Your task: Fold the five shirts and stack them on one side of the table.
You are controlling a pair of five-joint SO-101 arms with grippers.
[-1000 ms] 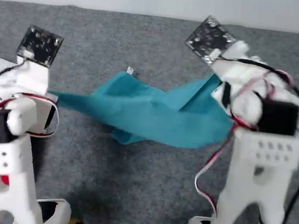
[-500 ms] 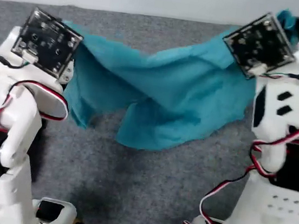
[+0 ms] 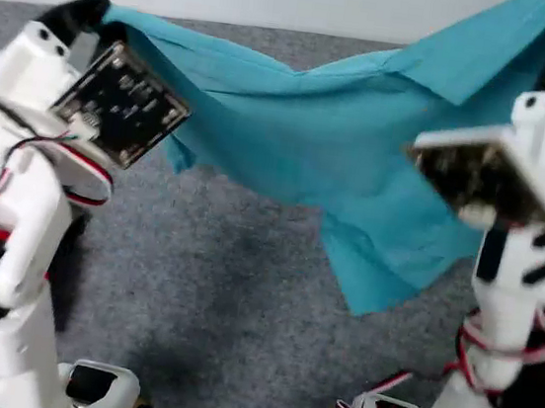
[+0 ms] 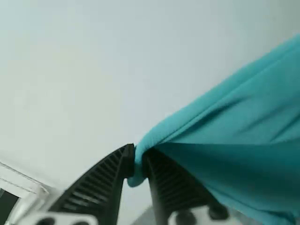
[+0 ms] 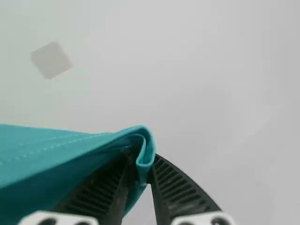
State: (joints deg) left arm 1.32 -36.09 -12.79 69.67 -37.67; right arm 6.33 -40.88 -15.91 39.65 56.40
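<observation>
Jaws on both arms are clamped tight on one teal shirt [image 3: 358, 155], which hangs stretched between them, held up above the grey table [image 3: 221, 297] rather than lying on it. At one end the left gripper [image 4: 136, 159] pinches a bunched fold of the cloth's edge between its ribbed black fingers [image 4: 96, 183]. At the other end the right gripper [image 5: 139, 171] pinches a doubled, stitched edge the same way. From overhead, the shirt spans nearly the whole width of the table, running from above its far left to beyond its far right. A loose flap droops from the middle, and its pointed corner hangs over the table's right half. The left arm [image 3: 16, 183], white with red and black wires, stands at the table's near left. The right arm [image 3: 525, 255] stands at its near right.
</observation>
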